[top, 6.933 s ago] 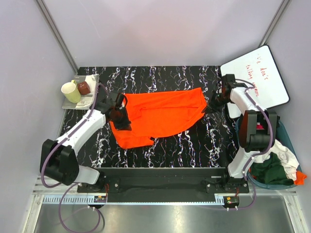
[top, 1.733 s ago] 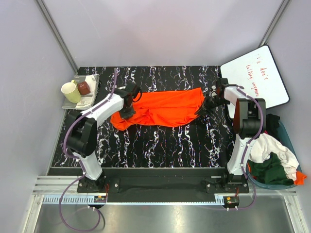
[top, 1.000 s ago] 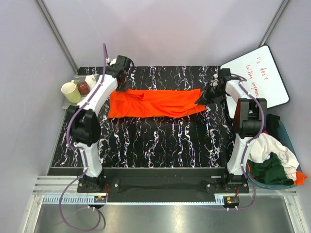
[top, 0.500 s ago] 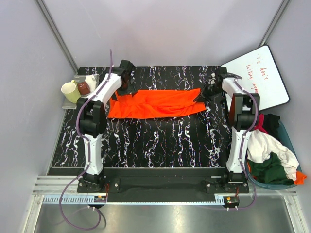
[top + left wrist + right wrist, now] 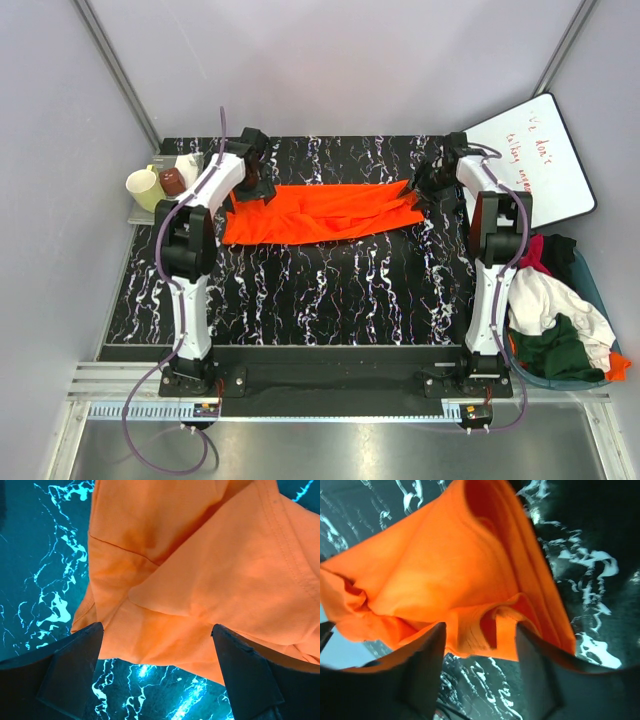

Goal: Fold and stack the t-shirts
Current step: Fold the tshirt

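The bright orange t-shirt (image 5: 320, 212) lies folded into a long band across the far part of the black marbled table (image 5: 330, 300). My left gripper (image 5: 256, 180) is at the band's far left corner. In the left wrist view the left gripper (image 5: 156, 630) stands open, with the shirt's edge (image 5: 200, 580) lying loose just ahead of its dark fingers (image 5: 70, 675). My right gripper (image 5: 426, 184) is at the far right corner. In the right wrist view the right gripper (image 5: 480, 630) is open around a rumpled hem (image 5: 485, 625) without pinching it. Other t-shirts, white (image 5: 555, 300), dark green (image 5: 550, 350) and magenta-red (image 5: 533, 250), are heaped at the right.
The heap sits in a teal basket (image 5: 600, 290) off the table's right edge. A white board with red handwriting (image 5: 540, 150) leans at the back right. A tray (image 5: 180, 210) at the back left holds a yellow cup (image 5: 145, 188) and a brown cup (image 5: 173, 181).
Both grippers have opened and let go of the orange shirt's far corners. The shirt, carried towards the back earlier, now rests as a folded band.
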Controlling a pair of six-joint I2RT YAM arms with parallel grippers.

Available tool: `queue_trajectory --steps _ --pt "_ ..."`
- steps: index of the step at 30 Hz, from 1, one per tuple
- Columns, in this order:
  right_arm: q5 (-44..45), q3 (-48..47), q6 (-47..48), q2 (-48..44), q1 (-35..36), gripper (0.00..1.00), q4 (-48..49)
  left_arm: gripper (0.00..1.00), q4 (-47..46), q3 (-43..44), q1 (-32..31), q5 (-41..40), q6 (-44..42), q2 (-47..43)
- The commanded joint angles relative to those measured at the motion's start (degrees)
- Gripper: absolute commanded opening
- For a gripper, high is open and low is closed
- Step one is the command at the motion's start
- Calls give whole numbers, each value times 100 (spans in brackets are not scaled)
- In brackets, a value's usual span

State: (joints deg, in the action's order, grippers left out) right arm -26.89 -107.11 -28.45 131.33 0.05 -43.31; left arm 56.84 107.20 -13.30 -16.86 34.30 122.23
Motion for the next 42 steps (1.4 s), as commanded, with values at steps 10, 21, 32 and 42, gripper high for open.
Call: queue_trajectory --steps 10,21,32,42 --pt "475 383 718 -951 30 74 77 53 -384 -15 284 218 -310 344" --pt "273 472 604 -652 30 70 226 0 -568 -568 539 183 -416 46" --pt "-263 235 235 -283 21 46 675 0 -621 -735 618 192 -442 -156" --pt "-325 120 173 -37 240 28 736 0 -613 -788 618 175 -460 -147"
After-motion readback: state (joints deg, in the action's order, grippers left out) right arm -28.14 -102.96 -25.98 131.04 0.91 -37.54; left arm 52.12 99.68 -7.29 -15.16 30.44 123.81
